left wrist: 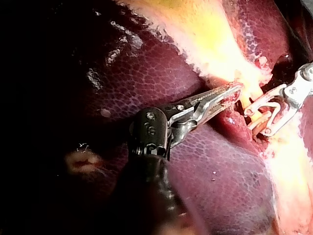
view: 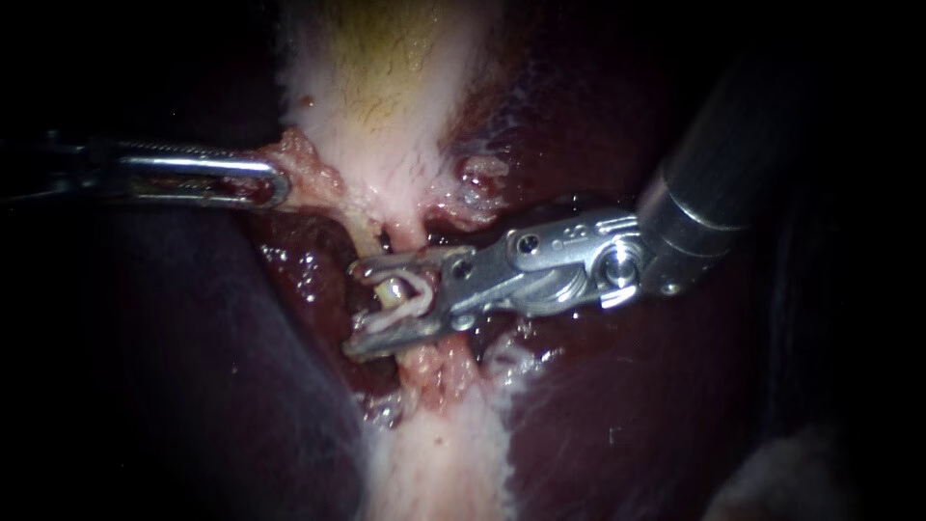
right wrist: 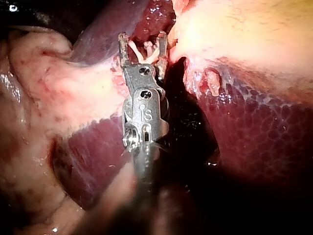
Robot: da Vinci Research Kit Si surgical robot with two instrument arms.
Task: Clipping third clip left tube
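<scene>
White clip [view: 413, 294] is seated inside the right instrument [view: 359, 307], one arm along each jaw. The jaws stand wide apart and hold the clip from both sides. Within the clip's open mouth is a pale yellowish tube [view: 371, 249], which crosses the gap from the gallbladder side toward the pale band of tissue [view: 434, 463] beyond the lower jaw. The clip arms are spread, not pressed onto the tube; the right wrist view shows the tube between them. Whether this is the left or the right tube: cannot tell from the endoscope view.

Left instrument [view: 275, 181]: the shaft enters from the left, and the jaws lie together on a ragged tissue fringe [view: 304, 166] at the edge of the gallbladder [view: 386, 87], just beside its narrow end. The left wrist view agrees, with the jaw tips set in pale and red tissue and only a thin slit between them.

Edges and room: both tips of the right jaws reach past the tube and lie over wet, dark red liver [view: 309, 275]. The bare stretch of tube between the gallbladder's narrow end and the upper jaw is short. The tips of the two instruments are close together, with only a small gap between them.

Surroundings: liver lies on both sides of the pale band, mostly in shadow. A small frayed nub of pale tissue [view: 482, 174] sits near the right instrument's upper jaw, on the gallbladder side; cannot tell whether it touches
</scene>
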